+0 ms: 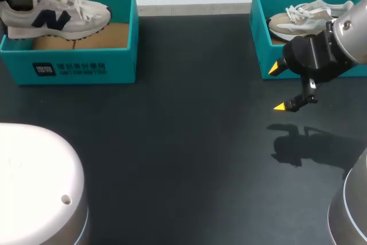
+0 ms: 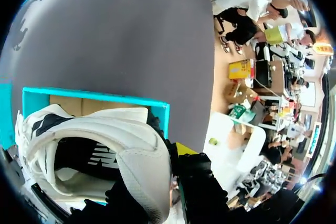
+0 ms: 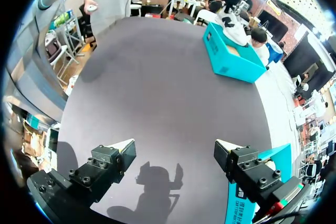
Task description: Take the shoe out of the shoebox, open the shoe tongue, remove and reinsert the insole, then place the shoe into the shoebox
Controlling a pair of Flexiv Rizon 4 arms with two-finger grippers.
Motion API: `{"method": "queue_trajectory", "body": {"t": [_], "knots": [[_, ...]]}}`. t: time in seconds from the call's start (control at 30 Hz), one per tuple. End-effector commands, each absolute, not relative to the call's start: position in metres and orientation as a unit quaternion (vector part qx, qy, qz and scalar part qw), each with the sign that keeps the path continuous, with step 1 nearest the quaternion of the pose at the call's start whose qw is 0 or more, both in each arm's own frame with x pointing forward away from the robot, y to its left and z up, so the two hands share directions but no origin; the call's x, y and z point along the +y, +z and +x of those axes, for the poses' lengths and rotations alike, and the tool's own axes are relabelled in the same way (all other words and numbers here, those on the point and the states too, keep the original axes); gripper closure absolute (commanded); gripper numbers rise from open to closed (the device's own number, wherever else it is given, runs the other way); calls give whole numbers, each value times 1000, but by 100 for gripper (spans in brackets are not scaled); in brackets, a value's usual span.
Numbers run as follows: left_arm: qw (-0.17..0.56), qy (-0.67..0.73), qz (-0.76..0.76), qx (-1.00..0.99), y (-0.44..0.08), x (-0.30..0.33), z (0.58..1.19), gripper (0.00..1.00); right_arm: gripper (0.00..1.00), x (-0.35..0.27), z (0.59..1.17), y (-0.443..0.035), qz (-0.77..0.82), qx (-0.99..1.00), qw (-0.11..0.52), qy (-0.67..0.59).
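A: what are the arms doing rn?

B: right gripper (image 1: 278, 88) is hovering high, fingers standing wide apart. left gripper (image 2: 152, 177) is sitting far back on its side, clamping the shoe (image 2: 94, 129) heel between both fingers.

Dark grey matte table (image 1: 189, 142), a teal open-topped left shoebox (image 1: 74, 64) standing on it at ten o'clock, a matching right shoebox (image 1: 262, 50) at two o'clock, both near the far edge, well apart, a dark shadow (image 1: 298, 144) cast on the surface at four o'clock
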State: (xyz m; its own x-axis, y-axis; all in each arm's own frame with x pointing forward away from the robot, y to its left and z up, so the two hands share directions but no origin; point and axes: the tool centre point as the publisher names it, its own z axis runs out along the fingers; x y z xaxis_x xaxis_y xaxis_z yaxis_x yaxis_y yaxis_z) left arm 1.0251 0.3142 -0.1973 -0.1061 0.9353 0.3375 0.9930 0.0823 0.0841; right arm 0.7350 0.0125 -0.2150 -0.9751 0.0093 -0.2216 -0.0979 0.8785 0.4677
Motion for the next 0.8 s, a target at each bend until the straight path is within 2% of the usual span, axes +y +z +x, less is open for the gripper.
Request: {"method": "queue_trajectory", "body": {"t": [0.03,0.8], "knots": [[68,-167,-705,-686,-195,314,1023,100,0,14,735,-216,-23,963,109,244],[45,-147,-686,-712,-207,310,1052,100,0,14,735,-216,-23,963,109,244]]}}
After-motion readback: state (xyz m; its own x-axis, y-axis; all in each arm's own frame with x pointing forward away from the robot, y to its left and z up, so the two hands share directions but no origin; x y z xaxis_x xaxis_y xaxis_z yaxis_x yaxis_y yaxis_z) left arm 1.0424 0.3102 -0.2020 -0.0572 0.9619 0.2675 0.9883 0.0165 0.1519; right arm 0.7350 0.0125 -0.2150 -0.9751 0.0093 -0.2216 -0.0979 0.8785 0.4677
